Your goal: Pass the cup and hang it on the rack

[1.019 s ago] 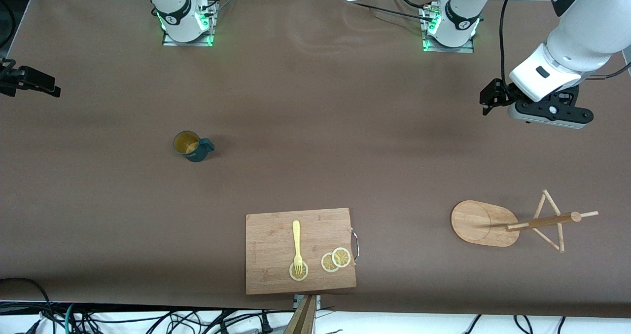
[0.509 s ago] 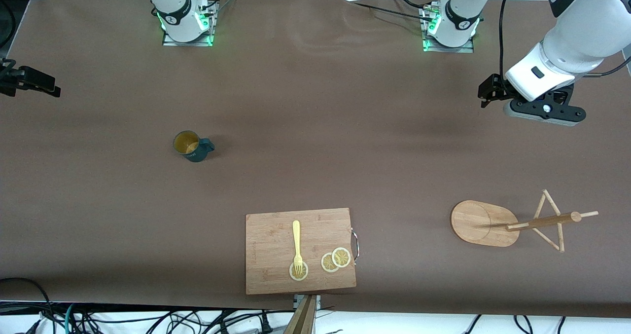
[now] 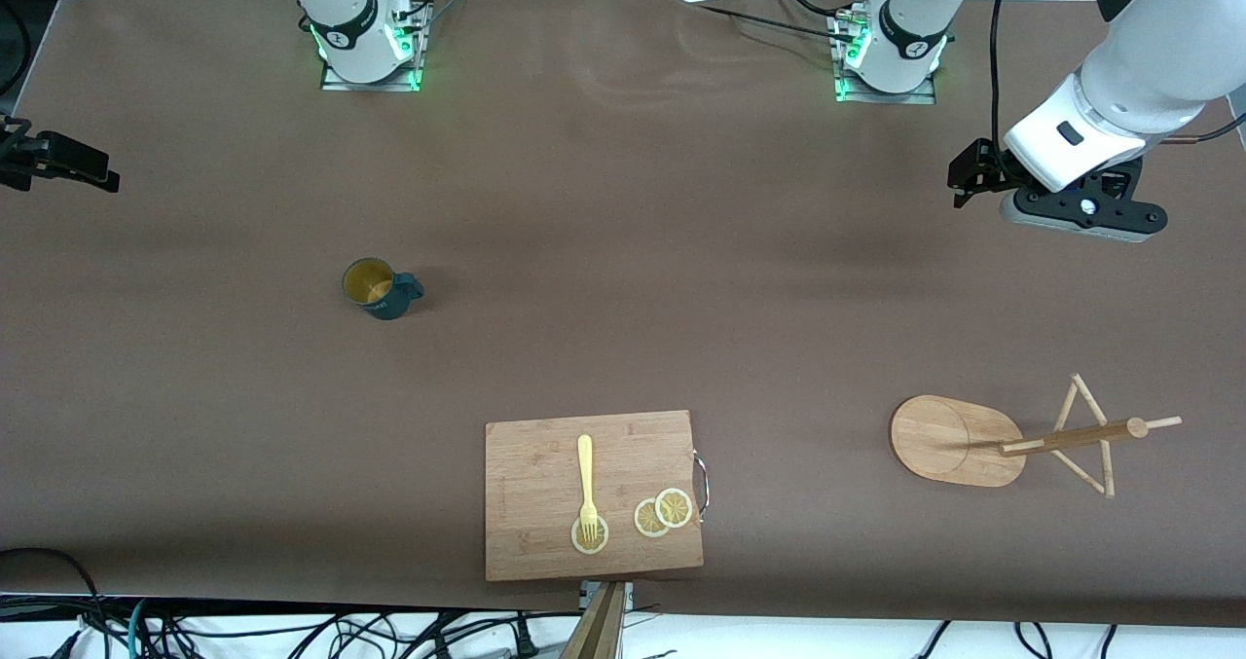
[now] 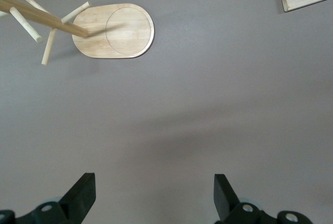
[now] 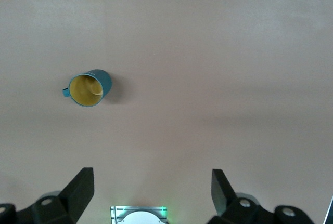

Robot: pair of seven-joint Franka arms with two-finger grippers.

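Observation:
The dark teal cup with a yellow inside stands upright on the brown table toward the right arm's end, and shows in the right wrist view. The bamboo rack stands toward the left arm's end, its post and pegs leaning in the view. It also shows in the left wrist view. My left gripper hangs open and empty over bare table, apart from the rack. My right gripper is open and empty, high over the table by its base, at the left edge of the front view.
A wooden cutting board lies at the table's edge nearest the front camera, with a yellow fork and lemon slices on it. My right gripper's black fingers hang high over the table's edge at the right arm's end.
The left arm's hand has shifted slightly and turned a little. The cup, the rack and the board have not moved.

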